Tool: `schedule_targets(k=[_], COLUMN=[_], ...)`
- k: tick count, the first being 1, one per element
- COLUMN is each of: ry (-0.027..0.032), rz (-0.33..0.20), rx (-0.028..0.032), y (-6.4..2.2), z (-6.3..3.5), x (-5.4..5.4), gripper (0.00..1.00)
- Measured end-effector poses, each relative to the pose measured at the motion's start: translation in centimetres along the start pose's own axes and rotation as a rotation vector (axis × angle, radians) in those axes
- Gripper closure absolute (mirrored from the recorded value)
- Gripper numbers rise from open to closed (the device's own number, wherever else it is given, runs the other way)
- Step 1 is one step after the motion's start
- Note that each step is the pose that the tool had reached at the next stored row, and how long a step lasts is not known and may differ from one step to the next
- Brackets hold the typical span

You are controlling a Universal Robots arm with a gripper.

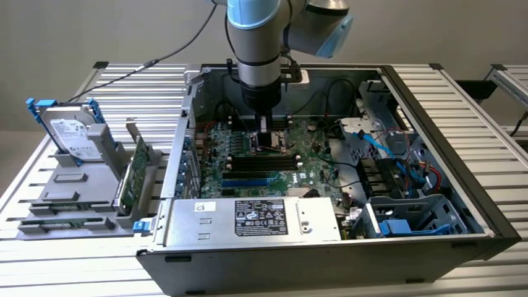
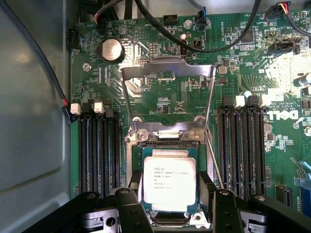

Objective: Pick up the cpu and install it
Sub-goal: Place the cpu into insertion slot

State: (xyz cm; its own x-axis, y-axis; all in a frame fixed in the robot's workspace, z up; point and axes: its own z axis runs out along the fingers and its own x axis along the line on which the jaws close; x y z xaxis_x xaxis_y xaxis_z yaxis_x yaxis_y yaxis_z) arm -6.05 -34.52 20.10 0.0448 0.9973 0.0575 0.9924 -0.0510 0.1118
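Reaching straight down into an open computer case (image 1: 491, 218), the robot arm (image 1: 256, 43) keeps its wrist vertical, with the gripper (image 1: 266, 132) low over the green motherboard (image 1: 318, 162). Seen from the wrist camera, its 2 black fingers (image 2: 127, 206) are closed against opposite edges of the cpu (image 2: 169, 178), gripping it between the jaws. The cpu lies flat, its shiny metal top facing up toward the camera, squarely over the socket. It seems seated or nearly so, though its height is hard to judge. Its slightly longer axis runs crosswise to the jaws' closing line, pointing ahead of the jaws to the raised metal retention frame (image 2: 167, 73). Its printed lines read from 1 jaw to the other. Outside each jaw stands 1 bank of black memory slots (image 2: 99, 145).
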Motion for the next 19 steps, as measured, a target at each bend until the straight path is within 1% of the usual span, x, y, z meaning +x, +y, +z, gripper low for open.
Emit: schedule_targets(k=[19], ry=[0.0006], rz=[-0.005], rx=[0.0003], y=[0.11], z=[0.04], x=[0.0], gripper=[0.45])
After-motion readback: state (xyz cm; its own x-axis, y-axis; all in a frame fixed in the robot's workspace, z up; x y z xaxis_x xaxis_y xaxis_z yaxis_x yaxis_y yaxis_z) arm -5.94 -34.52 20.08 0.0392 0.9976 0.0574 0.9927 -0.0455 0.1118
